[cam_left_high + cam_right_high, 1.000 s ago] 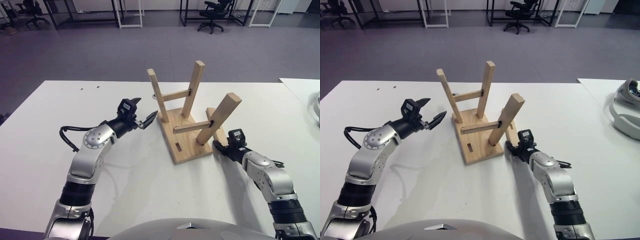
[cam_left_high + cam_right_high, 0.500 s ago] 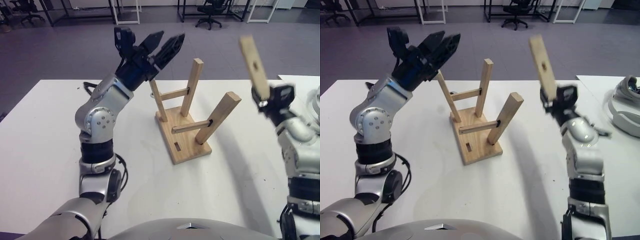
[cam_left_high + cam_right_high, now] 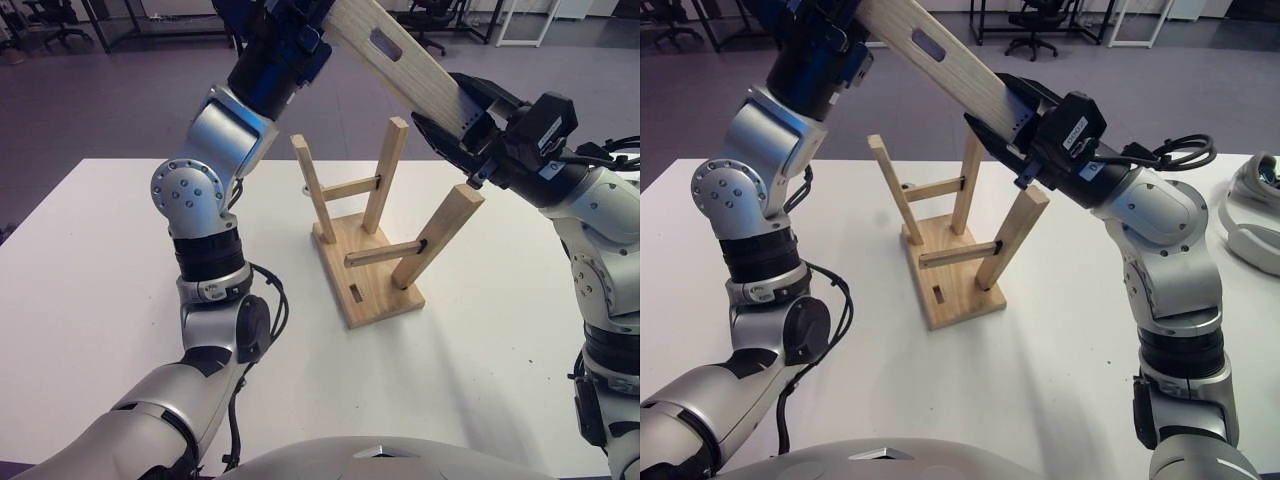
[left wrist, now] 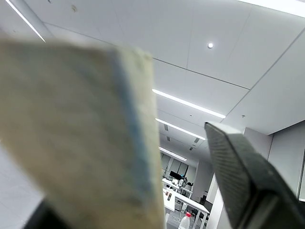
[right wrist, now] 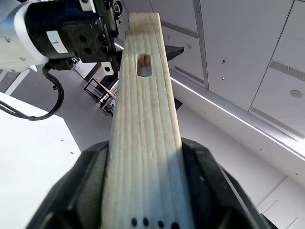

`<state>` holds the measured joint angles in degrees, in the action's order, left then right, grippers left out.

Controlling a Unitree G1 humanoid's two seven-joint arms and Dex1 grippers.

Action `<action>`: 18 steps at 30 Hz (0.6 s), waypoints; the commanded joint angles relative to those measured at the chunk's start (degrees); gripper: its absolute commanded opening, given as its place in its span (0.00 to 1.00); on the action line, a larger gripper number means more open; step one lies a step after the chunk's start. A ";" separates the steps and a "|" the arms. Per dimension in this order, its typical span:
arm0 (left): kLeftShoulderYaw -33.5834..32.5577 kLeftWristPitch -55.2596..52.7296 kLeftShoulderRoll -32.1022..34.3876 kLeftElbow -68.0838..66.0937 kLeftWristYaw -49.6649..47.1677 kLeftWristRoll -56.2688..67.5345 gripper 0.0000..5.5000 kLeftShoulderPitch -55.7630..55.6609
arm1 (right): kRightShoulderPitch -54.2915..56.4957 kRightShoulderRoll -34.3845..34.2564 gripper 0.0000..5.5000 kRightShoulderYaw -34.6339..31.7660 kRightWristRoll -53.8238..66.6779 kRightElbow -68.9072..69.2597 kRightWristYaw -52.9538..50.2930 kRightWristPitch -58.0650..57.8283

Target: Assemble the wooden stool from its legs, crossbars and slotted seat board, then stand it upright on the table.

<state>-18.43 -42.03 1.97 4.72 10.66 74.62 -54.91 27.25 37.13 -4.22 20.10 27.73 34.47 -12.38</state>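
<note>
White table (image 3: 90, 300) with upturned 3-legged stool (image 3: 372, 288); grey floor (image 3: 110, 100), office chair (image 3: 1032, 18) behind

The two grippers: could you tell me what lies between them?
A loose wooden leg, seen in both eye views: the right gripper clamps one end; the other end reaches the left gripper.

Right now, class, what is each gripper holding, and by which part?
The right gripper is shut on the pale slotted wooden leg at its lower end. The left gripper sits open at the upper end, not gripping it.
</note>
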 commanded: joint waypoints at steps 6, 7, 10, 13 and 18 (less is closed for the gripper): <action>1.51 1.43 1.62 0.24 -0.16 -2.12 0.25 1.24 | 1.33 -3.47 0.38 -0.27 1.21 1.22 -2.02 -2.07; 1.62 1.62 1.70 0.12 -0.13 -2.30 0.21 1.25 | 1.41 -3.67 0.38 -0.19 1.08 1.29 -2.16 -2.08; 1.61 2.08 1.94 0.22 -0.12 -2.39 0.19 0.97 | 1.47 -4.06 0.38 0.39 0.15 1.54 -2.29 -2.21; 0.76 2.58 2.86 0.46 -0.73 -2.60 0.19 0.82 | 0.80 -4.21 0.52 0.48 -0.05 1.83 -2.59 -3.44; -4.31 -1.42 11.99 5.25 -3.23 -0.92 0.19 9.74 | 2.05 -8.00 0.63 -9.46 11.75 1.26 -10.14 -11.41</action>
<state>-20.41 -41.11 9.97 7.86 8.53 72.48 -49.77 27.45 29.98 -9.21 27.84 30.12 27.43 -20.19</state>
